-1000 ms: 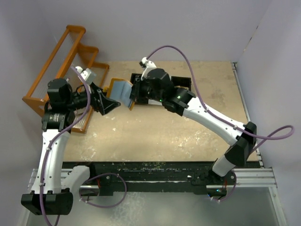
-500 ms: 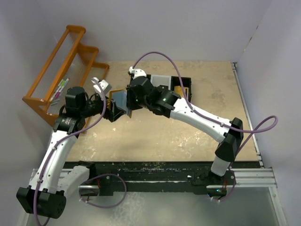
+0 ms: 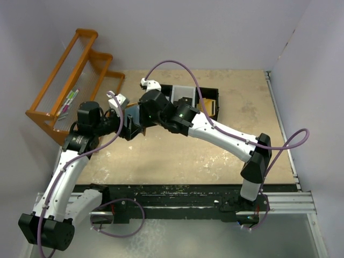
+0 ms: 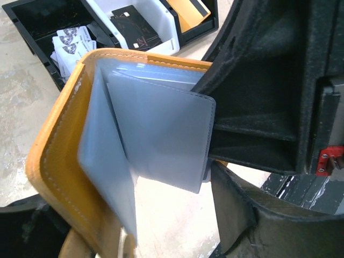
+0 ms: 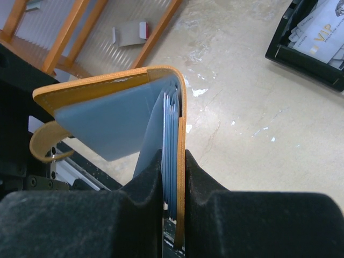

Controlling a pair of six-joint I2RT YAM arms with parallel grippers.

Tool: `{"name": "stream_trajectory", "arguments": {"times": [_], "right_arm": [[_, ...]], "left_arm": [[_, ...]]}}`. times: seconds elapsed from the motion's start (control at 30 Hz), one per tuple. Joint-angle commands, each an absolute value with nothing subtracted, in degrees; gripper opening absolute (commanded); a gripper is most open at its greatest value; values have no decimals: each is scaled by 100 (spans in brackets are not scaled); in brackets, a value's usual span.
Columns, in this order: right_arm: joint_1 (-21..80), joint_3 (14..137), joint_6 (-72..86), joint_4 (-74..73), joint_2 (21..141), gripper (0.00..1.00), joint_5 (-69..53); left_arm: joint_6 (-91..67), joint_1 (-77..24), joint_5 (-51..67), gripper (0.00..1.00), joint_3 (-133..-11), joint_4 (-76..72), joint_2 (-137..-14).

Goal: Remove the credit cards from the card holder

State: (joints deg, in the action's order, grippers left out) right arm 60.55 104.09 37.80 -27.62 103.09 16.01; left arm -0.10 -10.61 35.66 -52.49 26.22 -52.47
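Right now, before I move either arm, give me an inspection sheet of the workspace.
Surface: tan table, scuffed with white marks.
Job's things: card holder open, held above the table, grey sleeves fanned; whether cards remain inside cannot be told. In the black tray lie a black card and a gold card.
Clutter: white slips in the tray's left compartment.
Grippers: right gripper shut on one half of the holder; left gripper open, straddling its lower edge.
Cables: purple cables loop over the arms; no snag seen.
Surroundings: orange rack at left, pens in it.
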Motion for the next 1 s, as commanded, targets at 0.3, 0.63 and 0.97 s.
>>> {"name": "stream_trajectory", "arguments": {"times": [0.3, 0.63, 0.97], "right_arm": [[6117, 9896, 3799, -2277, 9638, 0, 1557], [6124, 9754, 3771, -2269, 9490, 0, 1445], [6119, 9493, 3801, -2207, 9334, 0, 1233]], "left_arm": [[651, -1063, 2782, 66, -5704, 3245, -5049], [354, -1061, 2472, 66, -5694, 3145, -5115], [-185, -1063, 3295, 52, -5744, 3072, -5046]]}}
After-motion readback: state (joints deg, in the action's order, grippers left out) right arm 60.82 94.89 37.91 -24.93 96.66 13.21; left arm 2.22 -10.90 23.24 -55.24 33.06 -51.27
